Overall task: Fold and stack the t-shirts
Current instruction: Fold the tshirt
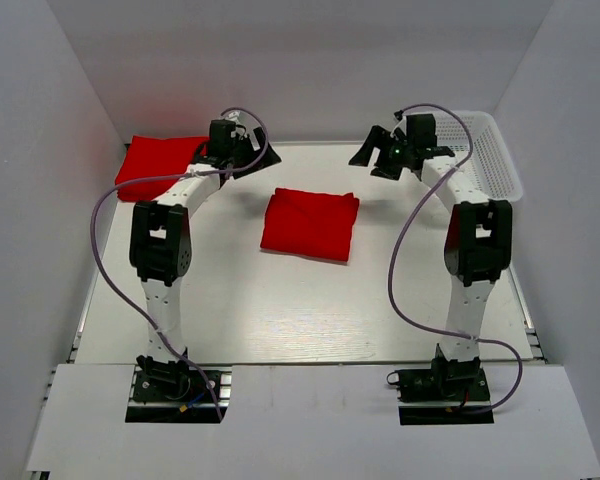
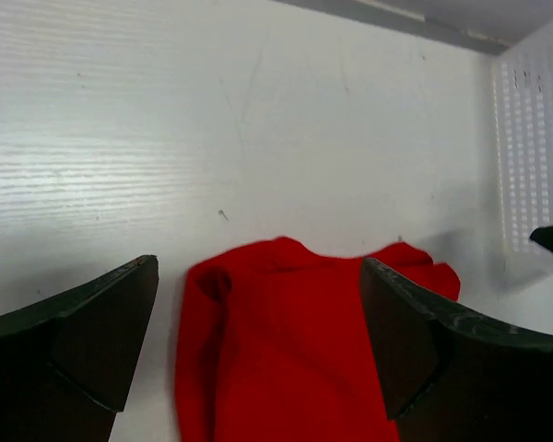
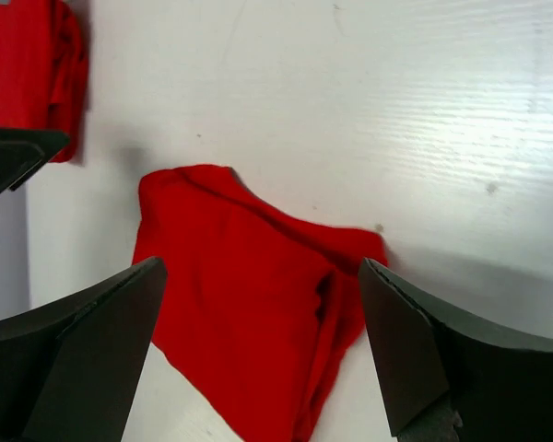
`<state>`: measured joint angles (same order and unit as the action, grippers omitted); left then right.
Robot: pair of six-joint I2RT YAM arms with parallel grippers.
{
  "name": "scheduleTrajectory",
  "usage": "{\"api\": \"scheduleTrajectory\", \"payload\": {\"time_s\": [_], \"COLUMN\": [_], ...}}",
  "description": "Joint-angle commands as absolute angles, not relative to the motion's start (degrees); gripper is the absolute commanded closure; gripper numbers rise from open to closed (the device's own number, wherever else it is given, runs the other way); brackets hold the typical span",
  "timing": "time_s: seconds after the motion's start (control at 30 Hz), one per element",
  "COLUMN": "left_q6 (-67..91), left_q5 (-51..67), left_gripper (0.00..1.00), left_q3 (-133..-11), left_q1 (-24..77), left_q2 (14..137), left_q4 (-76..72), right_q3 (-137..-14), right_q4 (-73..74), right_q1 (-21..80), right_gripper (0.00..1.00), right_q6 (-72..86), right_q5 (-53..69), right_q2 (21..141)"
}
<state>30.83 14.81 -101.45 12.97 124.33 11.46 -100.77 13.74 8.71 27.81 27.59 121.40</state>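
Note:
A folded red t-shirt (image 1: 310,223) lies flat in the middle of the table; it also shows in the left wrist view (image 2: 286,341) and the right wrist view (image 3: 249,304). A second folded red t-shirt (image 1: 158,165) lies at the far left, partly hidden by the left arm, and shows at the top left of the right wrist view (image 3: 32,74). My left gripper (image 1: 252,152) is open and empty above the table, behind and left of the middle shirt. My right gripper (image 1: 378,155) is open and empty, behind and right of it.
A white plastic mesh basket (image 1: 485,150) stands at the far right; its wall shows in the left wrist view (image 2: 533,138). White walls close in the table on the left, back and right.

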Motion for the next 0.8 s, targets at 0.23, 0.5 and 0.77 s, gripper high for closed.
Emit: {"api": "scheduleTrajectory", "payload": {"time_s": [0.23, 0.5, 0.77], "left_q6": [25.31, 24.7, 24.08], "left_q5": [30.14, 31.21, 29.36], "left_gripper": [0.0, 0.0, 0.0], "left_q3": [-91.49, -98.17, -97.65], "left_q1": [16.34, 18.11, 17.05], "left_q2": [116.28, 126.99, 133.07], "left_q4": [2.21, 3.25, 3.78], "right_q3": [-86.67, -85.87, -87.19], "right_q4": [14.34, 2.91, -3.43], "right_q1": [12.74, 14.33, 11.08], "right_gripper": [0.1, 0.1, 0.1], "right_q6": [20.48, 25.65, 30.67], "right_q5": [27.85, 37.7, 39.99], "right_q2": [108.37, 116.0, 126.64]}}
